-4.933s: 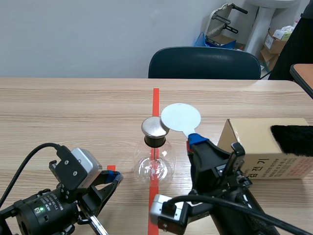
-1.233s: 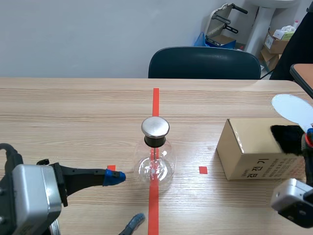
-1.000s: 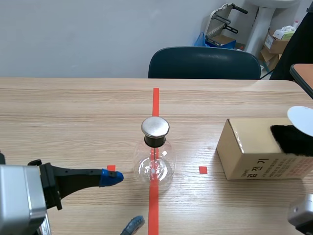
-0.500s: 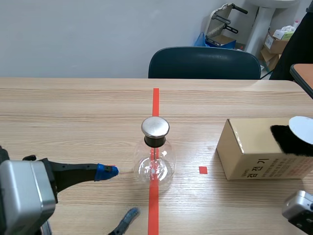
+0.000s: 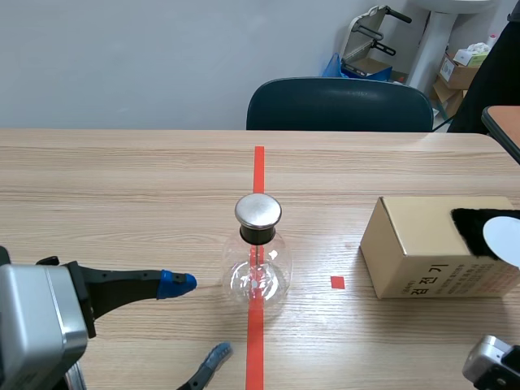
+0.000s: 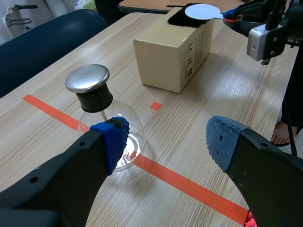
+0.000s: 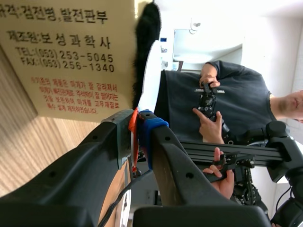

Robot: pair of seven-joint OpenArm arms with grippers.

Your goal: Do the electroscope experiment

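Left end effector (image 6: 166, 142): open, fingers wide apart, blue pads (image 6: 115, 138) well above the counter (image 5: 122, 187), just on the near-left side of the electroscope (image 5: 258, 268). Nothing between the fingers.

Electroscope: clear glass flask, upright on the orange-red tape line mid-counter, black neck, round metal cap (image 5: 258, 211) on top. Not touched by either arm.

Right end effector (image 7: 138, 125): closed on the orange-red handle (image 7: 134, 142) of the white disc paddle (image 7: 150, 75), handle pinched between the pads.

Cardboard box (image 5: 422, 252) sits right of the flask, well apart from it, with a black fur patch (image 5: 473, 226) on its top. Disc is held at the fur; contact not clear.

Far side: dark chair (image 5: 340, 104) behind the counter.
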